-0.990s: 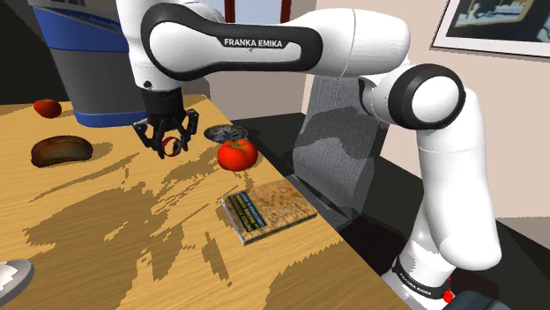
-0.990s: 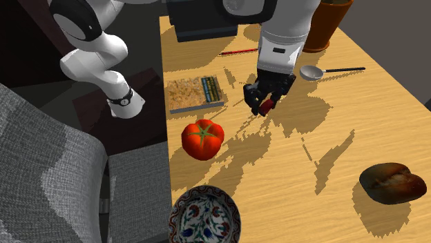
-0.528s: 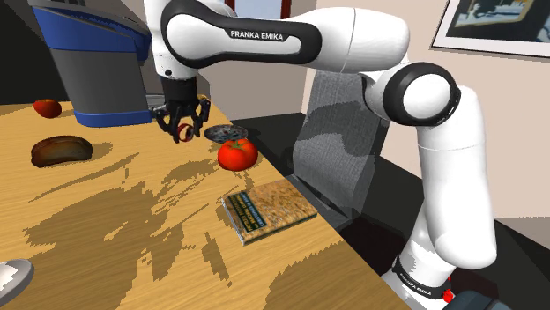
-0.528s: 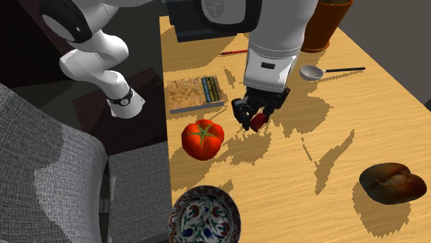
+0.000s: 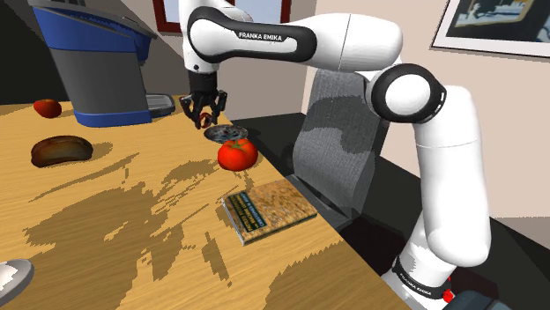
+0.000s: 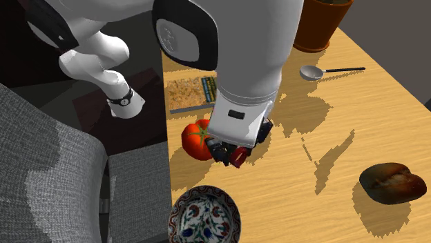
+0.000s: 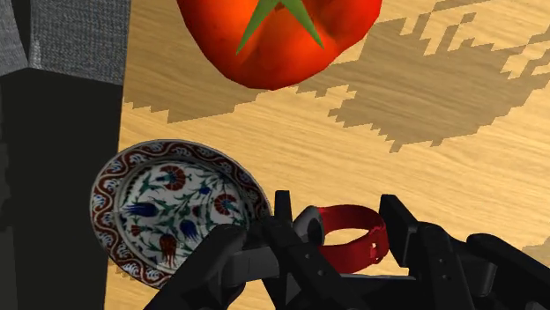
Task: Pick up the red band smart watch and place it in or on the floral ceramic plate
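My black gripper point(image 5: 204, 113) is shut on the red band smart watch point(image 7: 354, 239) and holds it in the air above the wooden table. In the wrist view the red band sits clasped between the fingers point(image 7: 401, 231), with the floral plate point(image 7: 172, 211) just beside them on the table below. In the second exterior view the gripper point(image 6: 231, 153) and the watch point(image 6: 240, 157) hang in front of the tomato point(image 6: 194, 137), short of the plate point(image 6: 205, 215) at the table's near edge. The shoulder view has the plate point(image 5: 225, 133) just below and right of the gripper.
A red tomato point(image 5: 238, 154) lies close to the plate. A book point(image 5: 269, 211) lies by the table edge. A blue machine point(image 5: 88, 62), a dark bread loaf point(image 5: 60, 150) and a small red fruit point(image 5: 47, 107) stand further off. A spoon point(image 6: 314, 71) lies far across. A grey chair point(image 5: 339, 132) stands beside the table.
The gripper has carried the watch away from mid-table, past the tomato, toward the floral plate. Its hold on the watch is unchanged.
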Available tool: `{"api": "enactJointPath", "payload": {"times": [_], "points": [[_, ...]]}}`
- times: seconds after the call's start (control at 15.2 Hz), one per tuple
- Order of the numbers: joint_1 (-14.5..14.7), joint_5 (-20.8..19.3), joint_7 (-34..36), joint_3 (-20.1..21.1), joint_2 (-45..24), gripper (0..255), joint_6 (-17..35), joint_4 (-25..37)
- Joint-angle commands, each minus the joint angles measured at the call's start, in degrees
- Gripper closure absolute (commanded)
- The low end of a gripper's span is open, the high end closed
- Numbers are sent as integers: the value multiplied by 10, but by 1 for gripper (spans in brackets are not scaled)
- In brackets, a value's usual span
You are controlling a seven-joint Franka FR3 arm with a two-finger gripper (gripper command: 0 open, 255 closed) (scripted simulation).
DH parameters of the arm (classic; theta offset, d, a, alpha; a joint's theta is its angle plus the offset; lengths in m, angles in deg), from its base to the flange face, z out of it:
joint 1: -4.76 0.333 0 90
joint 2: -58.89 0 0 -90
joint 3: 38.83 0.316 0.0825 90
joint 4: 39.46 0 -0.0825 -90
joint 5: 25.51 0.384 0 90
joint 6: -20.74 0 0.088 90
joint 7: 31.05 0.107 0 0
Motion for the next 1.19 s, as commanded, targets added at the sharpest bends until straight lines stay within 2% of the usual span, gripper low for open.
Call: {"api": "enactJointPath", "payload": {"times": [0.0,0.33,0.59,0.66,0.86,1.12], "points": [[-12,-1,-23,-6,-17,255,-5,24],[-40,-4,-80,-21,-67,255,-29,104],[-49,-12,-130,-36,-141,255,-75,231],[-48,-12,-132,-37,-146,255,-78,240],[-63,-7,-125,-32,-118,255,-34,165],[-76,-4,-119,-30,-97,255,12,97]]}}
